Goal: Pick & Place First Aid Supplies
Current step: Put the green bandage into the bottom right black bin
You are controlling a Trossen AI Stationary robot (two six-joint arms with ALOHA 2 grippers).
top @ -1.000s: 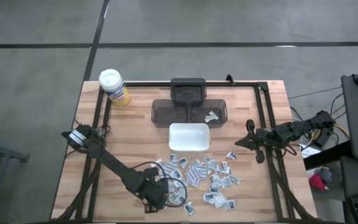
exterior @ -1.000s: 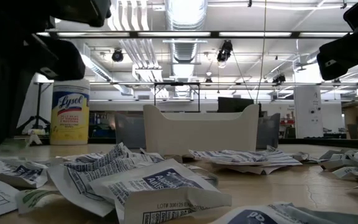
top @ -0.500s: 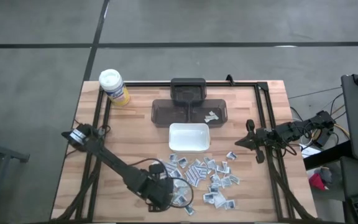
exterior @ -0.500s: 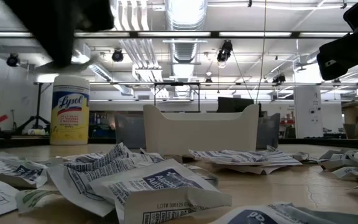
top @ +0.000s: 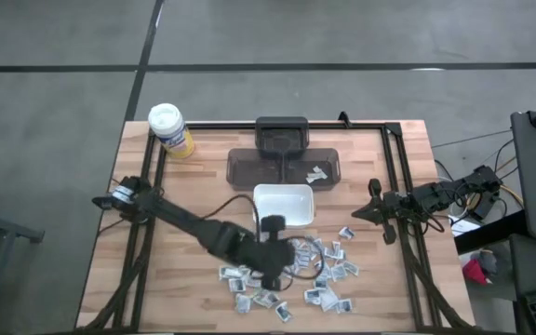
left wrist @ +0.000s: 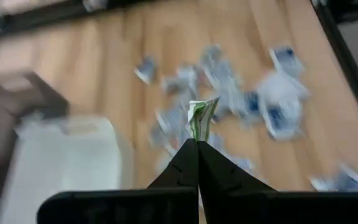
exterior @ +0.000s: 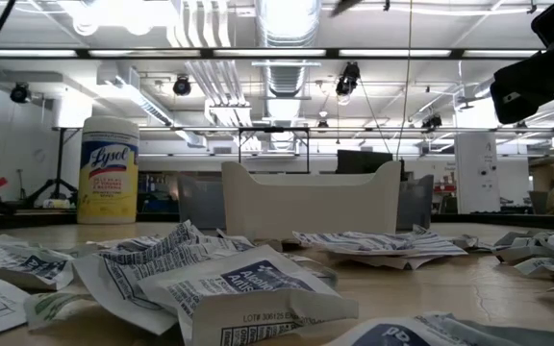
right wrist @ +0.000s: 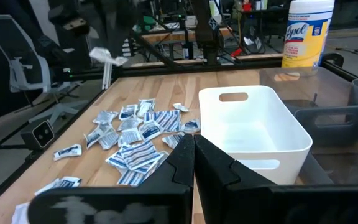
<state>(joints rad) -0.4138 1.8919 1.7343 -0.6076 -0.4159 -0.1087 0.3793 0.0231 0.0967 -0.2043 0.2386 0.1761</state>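
Several small first aid packets (top: 319,265) lie scattered on the wooden table, in front of the white tray (top: 283,218). My left gripper (left wrist: 197,144) hangs above the pile's left part (top: 285,259), next to the tray's near edge. It is shut on one greenish-white packet (left wrist: 201,117). The right wrist view shows that packet (right wrist: 106,56) up in the air under the dark arm. My right gripper (right wrist: 193,140) is shut on nothing and waits at the table's right side (top: 361,213). My left gripper pinches one end of the greenish-white packet (left wrist: 198,135) between its two fingertips. The fingers slant downward. The rest of the packet sticks out past the fingertips and is lifted clear of the table and the pile.
A dark tray (top: 249,170) holding a few packets (top: 319,174) stands beyond the white tray. A yellow canister with a white lid (top: 168,128) is at the far left corner. A black frame (top: 394,163) runs along the table's edges.
My left gripper has risen from the pile's near left end and swung toward the table's right and far side, up to the white tray, turning as it went. It stays shut, and the packet has come up clear of the table.
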